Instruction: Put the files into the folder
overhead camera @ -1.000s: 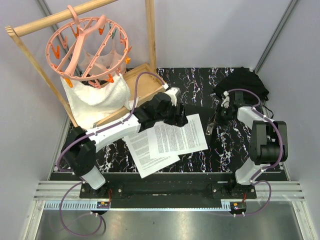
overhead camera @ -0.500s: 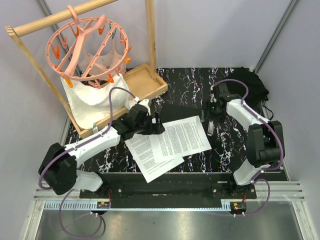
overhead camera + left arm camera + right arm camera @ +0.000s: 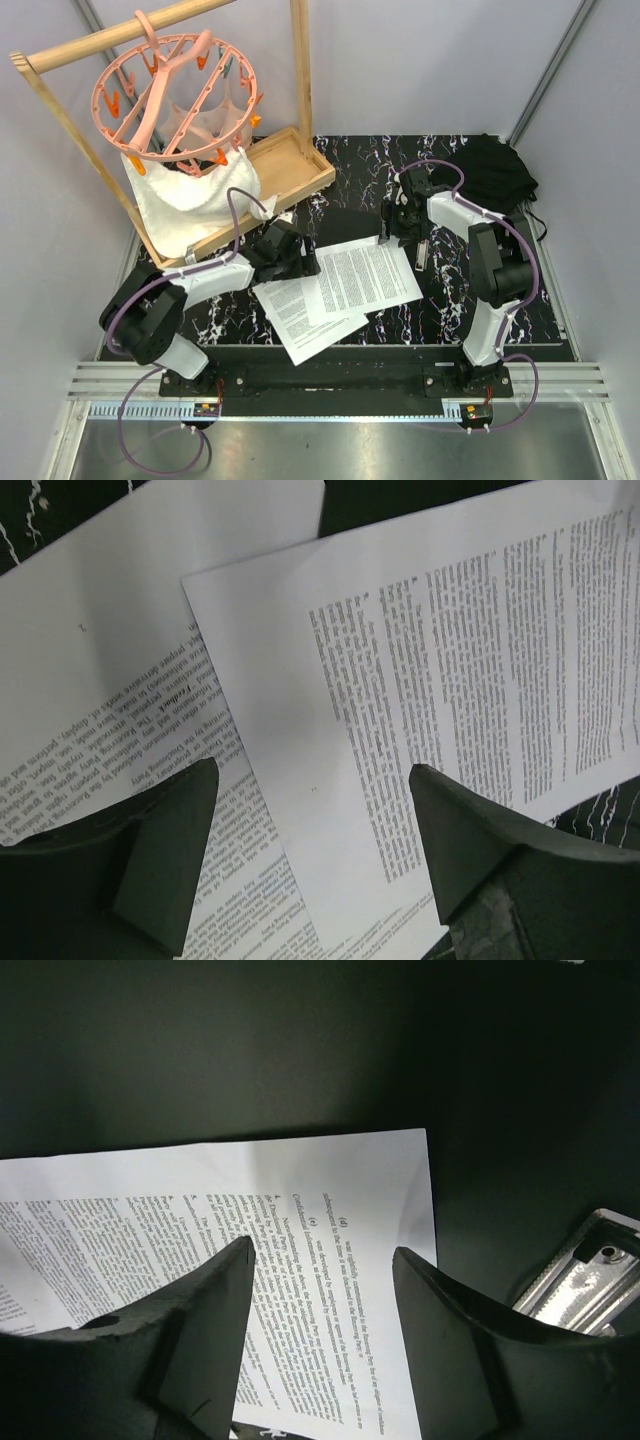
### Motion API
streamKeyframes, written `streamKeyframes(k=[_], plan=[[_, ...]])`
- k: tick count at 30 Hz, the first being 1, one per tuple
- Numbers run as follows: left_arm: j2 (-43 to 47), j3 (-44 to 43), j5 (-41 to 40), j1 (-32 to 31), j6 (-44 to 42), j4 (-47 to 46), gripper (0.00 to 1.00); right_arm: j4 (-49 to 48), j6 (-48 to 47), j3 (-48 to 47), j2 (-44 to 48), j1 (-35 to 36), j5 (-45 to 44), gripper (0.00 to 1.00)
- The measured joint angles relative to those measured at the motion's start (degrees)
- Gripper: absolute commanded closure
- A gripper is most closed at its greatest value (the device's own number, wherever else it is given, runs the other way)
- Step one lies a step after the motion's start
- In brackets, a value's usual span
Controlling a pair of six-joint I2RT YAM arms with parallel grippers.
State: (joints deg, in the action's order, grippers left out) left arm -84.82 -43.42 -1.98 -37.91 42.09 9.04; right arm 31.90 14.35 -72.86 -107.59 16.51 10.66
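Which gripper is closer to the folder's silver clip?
Right. The right gripper sits just beside the clip; the left gripper is across the sheets, at their opposite edge.

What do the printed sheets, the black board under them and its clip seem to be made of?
The files: thin white paper, matte, black print, lying flat and overlapping. The folder: smooth matte black, without glare; perhaps plastic or coated board, the look leaves it open. The clip: probably metal, since it is silver and shows bright reflections.
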Motion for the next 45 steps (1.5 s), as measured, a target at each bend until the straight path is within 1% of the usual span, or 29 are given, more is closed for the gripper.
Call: streamKeyframes(k=[6, 11, 14, 15, 17, 18, 22, 24, 25, 28, 32, 33, 37, 39, 42, 45], plan=[[-8.31, -5.86, -3.34, 0.61, 0.31, -0.15, 0.19, -0.9, -0.66, 0.0, -0.85, 0.0, -0.33, 0.38], [-11.04, -8.22, -4.5, 0.79, 0.9, -0.63, 0.22, -1.27, -1.18, 0.0, -1.38, 0.0, -0.52, 0.39], [-12.2, -9.33, -4.52, 0.81, 1.31, -1.05, 0.31, -1.86, -1.25, -0.02, -1.9, 0.0, 0.07, 0.39], [-12.48, -9.46, -4.52, 0.81, 1.4, -1.33, 0.37, -2.23, -1.25, -0.04, -2.23, -0.02, 0.39, 0.38], [-12.55, -9.46, -4.48, 0.81, 1.44, -1.46, 0.43, -2.6, -1.25, -0.22, -2.4, -0.02, 0.98, 0.39], [-12.55, -9.46, -4.48, 0.81, 1.46, -1.6, 0.5, -2.71, -1.25, -0.26, -2.54, -0.02, 1.11, 0.39], [-12.26, -9.44, -4.15, 0.81, 1.25, -2.8, 0.64, -3.19, -1.05, -0.66, -2.97, -0.13, 2.62, 0.38], [-11.76, -9.44, -4.0, 0.81, 0.92, -3.56, 0.69, -3.72, -0.85, -0.72, -3.13, -0.17, 3.69, 0.39], [-11.56, -9.44, -3.89, 0.81, 0.74, -4.04, 0.75, -3.89, -0.66, -0.76, -3.26, -0.17, 4.11, 0.39], [-11.34, -9.51, -3.69, 0.81, 0.17, -5.16, 0.81, -4.22, -0.31, -0.96, -3.58, -0.22, 5.46, 0.39], [-11.37, -10.64, -3.43, 0.81, -0.87, -4.76, 0.95, -4.31, 0.26, -1.16, -3.72, -0.42, 5.86, 0.38], [-11.45, -11.47, -3.45, 0.81, -1.44, -4.31, 0.97, -4.28, 0.42, -1.16, -3.72, -0.48, 5.9, 0.37], [-14.32, -17.77, -3.69, 1.03, -4.76, -2.01, 1.0, -4.11, 1.22, -1.14, -3.45, -1.73, 5.81, 0.32], [-16.63, -21.55, -3.67, 1.33, -6.78, -0.9, 1.0, -3.48, 1.38, -1.11, -2.51, -3.13, 5.11, 0.27], [-20.22, -25.97, -3.41, 2.1, -8.68, 0.59, 1.0, -1.99, 1.42, -1.03, 0.28, -5.25, 3.43, 0.22], [-23.21, -28.11, -2.89, 2.84, -9.86, 1.9, 1.0, -0.85, 1.29, -0.61, 4.26, -6.78, 0.92, 0.2]])
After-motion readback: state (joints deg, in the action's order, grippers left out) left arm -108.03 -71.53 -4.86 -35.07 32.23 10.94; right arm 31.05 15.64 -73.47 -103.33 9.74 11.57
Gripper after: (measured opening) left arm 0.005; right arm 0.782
